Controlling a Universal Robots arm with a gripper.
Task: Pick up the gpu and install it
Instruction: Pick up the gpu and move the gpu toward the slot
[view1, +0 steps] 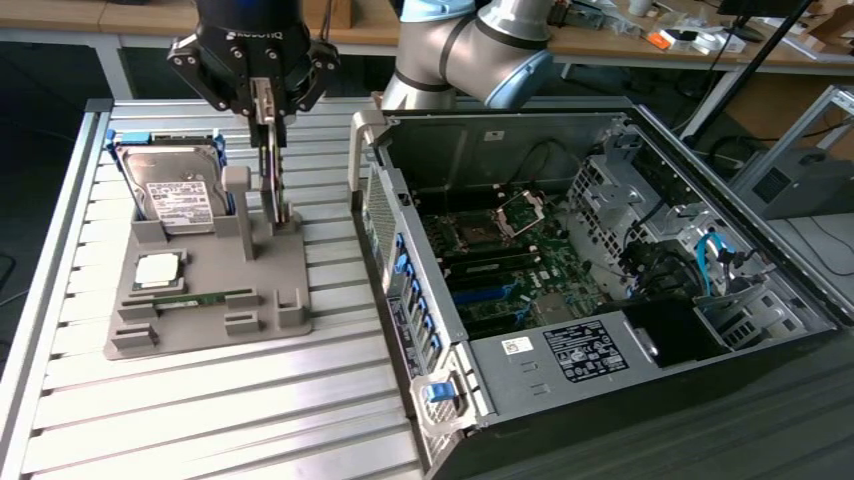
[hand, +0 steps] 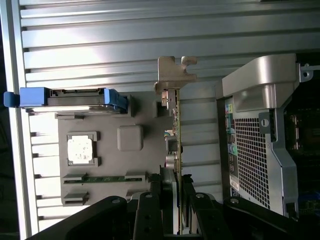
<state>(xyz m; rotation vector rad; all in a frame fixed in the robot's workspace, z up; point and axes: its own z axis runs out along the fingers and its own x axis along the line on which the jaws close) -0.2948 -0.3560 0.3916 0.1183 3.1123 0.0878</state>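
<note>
Exterior view, gpu (view1: 276, 185): thin flat tan-brown circuit card with a silvery metal end, upright on its long edge, lower end down at the grey moulded plastic holder (view1: 200, 335); seated in a slot or just lifted clear, cannot tell.
Grip: black two-fingered gripper (view1: 264, 118) straight above, fingers (hand: 167, 197) pinching the card's top edge from both faces.
Nearest neighbour: blocky grey post (view1: 243, 215) of the holder, just beside the card on the exterior view's left.
Beyond the post: boxy silver hard drive with white label (view1: 171, 195), propped in a blue caddy (view1: 127, 140) at the holder's far corner, apart from the card.
Flat on the holder: square silver processor chip (view1: 158, 268) and short narrow green memory stick (view1: 200, 298), both nearer the camera than the card, touching neither it nor the gripper.
Exterior view's right: open black-and-silver computer case (view1: 601, 280) lying on its side, green motherboard (view1: 514, 260) bared, perforated rear wall and grey handle standing between card and interior.
Underneath: ribbed aluminium table (view1: 200, 420), a bare strip between holder and case.
Above: grey-and-blue robot arm (view1: 467, 50) reaching over the case's far corner.
Wrist view, card's look: gpu (hand: 175, 135) edge-on as a narrow strip, small components along one face, silvery bracket (hand: 175, 75) with a notched tab at the end away from the gripper (hand: 176, 210).
</note>
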